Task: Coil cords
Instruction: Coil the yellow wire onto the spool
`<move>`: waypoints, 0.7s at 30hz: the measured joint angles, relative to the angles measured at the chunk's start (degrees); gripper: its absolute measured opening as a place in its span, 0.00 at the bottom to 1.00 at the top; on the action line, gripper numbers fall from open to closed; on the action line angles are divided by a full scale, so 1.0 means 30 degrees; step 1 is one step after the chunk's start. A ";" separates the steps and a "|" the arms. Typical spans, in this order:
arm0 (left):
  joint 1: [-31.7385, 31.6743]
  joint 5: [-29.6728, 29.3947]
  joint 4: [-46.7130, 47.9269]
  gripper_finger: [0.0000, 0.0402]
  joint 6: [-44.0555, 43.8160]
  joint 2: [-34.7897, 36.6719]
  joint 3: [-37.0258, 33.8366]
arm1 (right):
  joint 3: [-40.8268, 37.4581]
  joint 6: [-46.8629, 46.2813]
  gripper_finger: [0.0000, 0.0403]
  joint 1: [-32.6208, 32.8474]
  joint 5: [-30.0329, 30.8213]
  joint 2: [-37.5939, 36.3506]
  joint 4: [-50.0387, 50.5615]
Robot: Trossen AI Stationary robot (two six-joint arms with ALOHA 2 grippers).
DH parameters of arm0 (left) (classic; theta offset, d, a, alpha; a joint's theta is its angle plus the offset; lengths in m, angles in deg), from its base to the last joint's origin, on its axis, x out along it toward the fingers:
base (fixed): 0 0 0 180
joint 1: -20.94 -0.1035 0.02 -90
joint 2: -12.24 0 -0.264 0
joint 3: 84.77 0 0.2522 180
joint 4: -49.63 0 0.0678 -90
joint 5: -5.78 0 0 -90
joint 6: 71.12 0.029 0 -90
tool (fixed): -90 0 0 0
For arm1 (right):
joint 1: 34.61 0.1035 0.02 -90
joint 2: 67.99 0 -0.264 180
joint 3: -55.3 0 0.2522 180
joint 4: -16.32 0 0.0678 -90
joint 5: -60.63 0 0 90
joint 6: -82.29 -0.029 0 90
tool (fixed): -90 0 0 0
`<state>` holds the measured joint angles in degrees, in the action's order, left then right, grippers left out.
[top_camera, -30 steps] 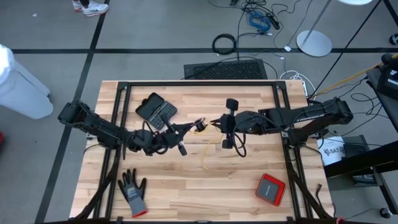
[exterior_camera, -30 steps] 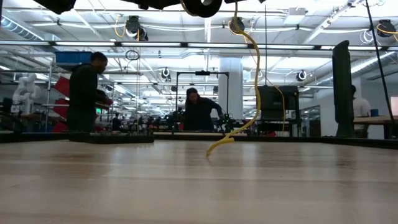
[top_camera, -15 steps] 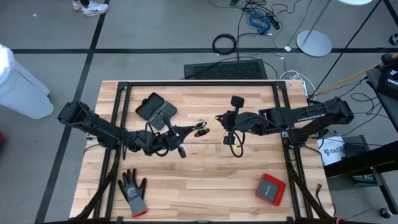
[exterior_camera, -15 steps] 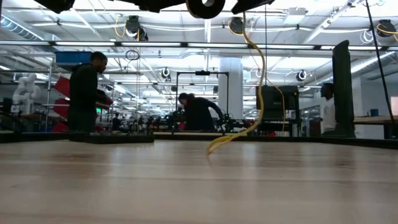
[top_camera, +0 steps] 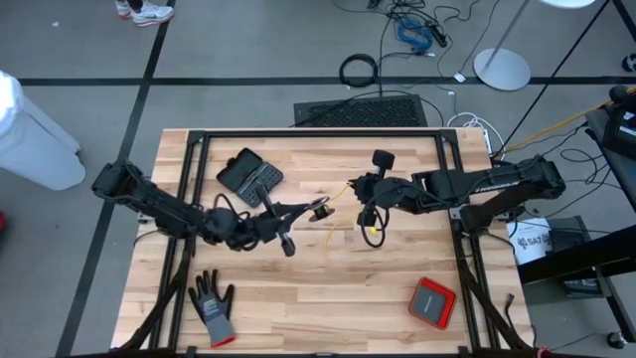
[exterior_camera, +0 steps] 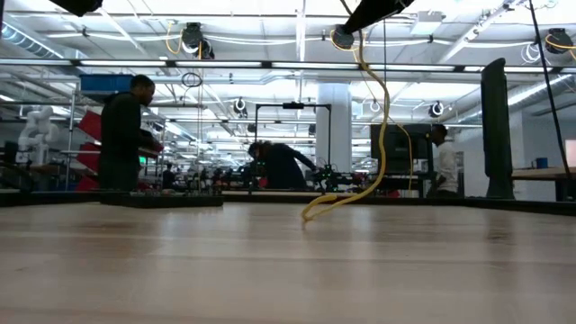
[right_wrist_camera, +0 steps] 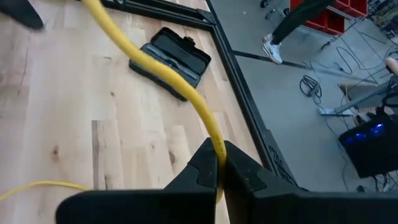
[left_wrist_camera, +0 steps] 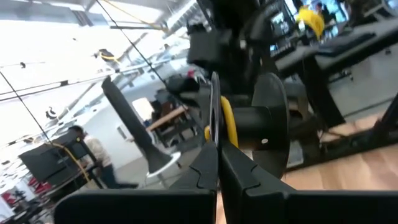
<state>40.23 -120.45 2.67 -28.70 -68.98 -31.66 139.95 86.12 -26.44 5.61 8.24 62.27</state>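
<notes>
Two arms meet over the middle of the worktop (top_camera: 298, 288), both raised clear of the wood.

Left tool (top_camera: 320, 211): fingers together, clamped on the rim of a black spool that holds the yellow cord (top_camera: 333, 199). In the left wrist view the spool's thin rim stands pinched between the dark fingertips (left_wrist_camera: 208, 163), with the cord looped around the spool's core beside it.

Right tool (top_camera: 355, 186): fingers together, clamped on the same cord. The right wrist view shows the cord (right_wrist_camera: 163, 71) running out from the closed fingertips (right_wrist_camera: 210, 163) and across the wood; a second, thinner stretch of it lies flat on the boards.

Cord position: strung between the two tools above the worktop's centre. In the low view it (exterior_camera: 382, 126) hangs down from the arms in a long bend, and its free end rests on the wood.

Other items: black case (top_camera: 248, 175) toward the far left corner, grey glove (top_camera: 212, 306) at the near left edge, red box (top_camera: 432, 301) near the near right corner.

People stand in the room beyond the worktop.
</notes>
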 joint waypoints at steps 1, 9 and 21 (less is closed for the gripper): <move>0.0066 0.0006 -0.0049 0.00 -0.0001 0.0147 -0.0004 | 0.0000 0.0001 0.00 0.0006 -0.0036 0.0007 -0.0031; 0.0500 -0.0104 -0.0204 0.00 -0.0030 0.1297 -0.0004 | 0.0000 -0.0253 0.00 0.0015 -0.0798 0.0092 -0.0282; 0.1010 0.0072 -0.2297 0.00 -0.0052 0.1471 -0.0004 | 0.0007 0.0282 0.00 0.0015 -0.3147 0.0576 -0.2544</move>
<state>43.26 -120.23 -4.22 -28.86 -64.57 -31.67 139.97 86.96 -26.40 -3.83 9.96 54.64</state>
